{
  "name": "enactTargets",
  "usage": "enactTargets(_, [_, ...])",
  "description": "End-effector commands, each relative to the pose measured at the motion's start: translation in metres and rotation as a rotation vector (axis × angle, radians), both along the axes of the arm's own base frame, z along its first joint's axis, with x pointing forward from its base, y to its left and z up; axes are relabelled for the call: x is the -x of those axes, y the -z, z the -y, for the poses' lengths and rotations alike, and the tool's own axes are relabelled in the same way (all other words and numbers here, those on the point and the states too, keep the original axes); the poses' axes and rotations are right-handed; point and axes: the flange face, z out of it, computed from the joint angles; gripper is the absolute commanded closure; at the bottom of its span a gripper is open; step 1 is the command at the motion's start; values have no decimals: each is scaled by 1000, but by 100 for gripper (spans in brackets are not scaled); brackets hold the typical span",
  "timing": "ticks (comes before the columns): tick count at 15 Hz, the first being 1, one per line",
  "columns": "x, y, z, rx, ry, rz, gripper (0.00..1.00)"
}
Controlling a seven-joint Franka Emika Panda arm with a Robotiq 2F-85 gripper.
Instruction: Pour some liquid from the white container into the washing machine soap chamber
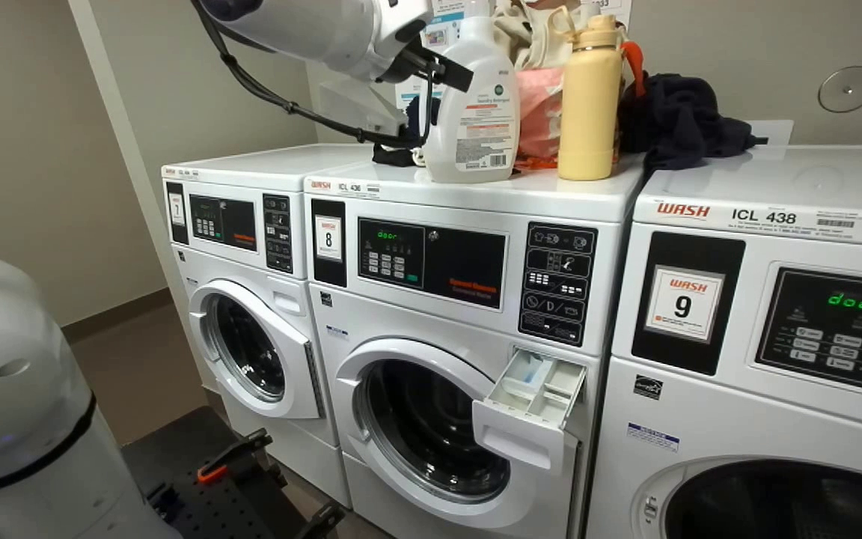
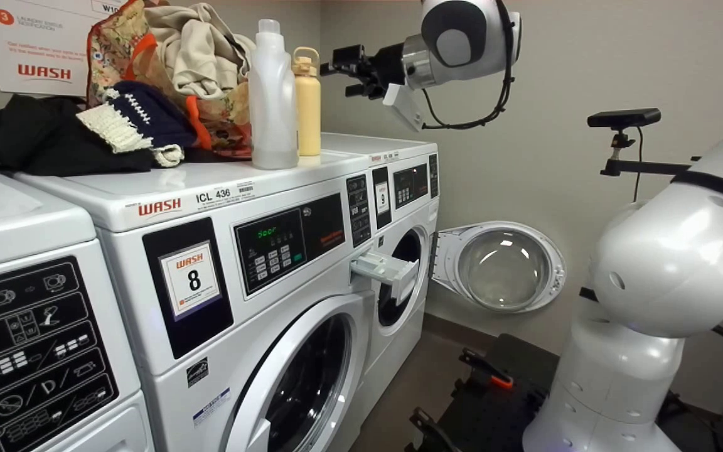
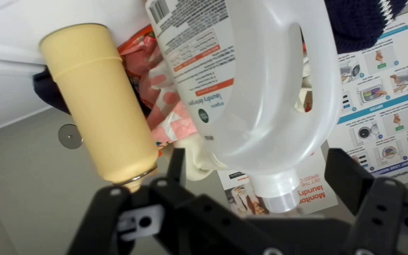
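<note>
The white container is a translucent jug with a side handle and pale label. It stands upright on the washing machine with the "8" sticker; it also shows in an exterior view and, upside down, in the wrist view. The soap chamber is pulled out, its compartments visible; it also shows in an exterior view. My gripper is open and empty. In the wrist view the gripper's fingers appear either side of the jug's shoulder and neck.
A yellow bottle stands close beside the jug. A bag with clothes and dark clothing lie around them. Washer "9" adjoins. An open round door juts out beyond. A black cart stands below the arm.
</note>
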Motion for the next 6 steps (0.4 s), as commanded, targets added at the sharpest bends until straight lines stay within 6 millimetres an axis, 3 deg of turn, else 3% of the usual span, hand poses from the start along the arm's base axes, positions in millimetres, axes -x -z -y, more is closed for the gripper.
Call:
enactTargets(1, [18,9,21,-60,35,-31,0])
enactTargets(6, [36,28,49,-120,66,-54,0])
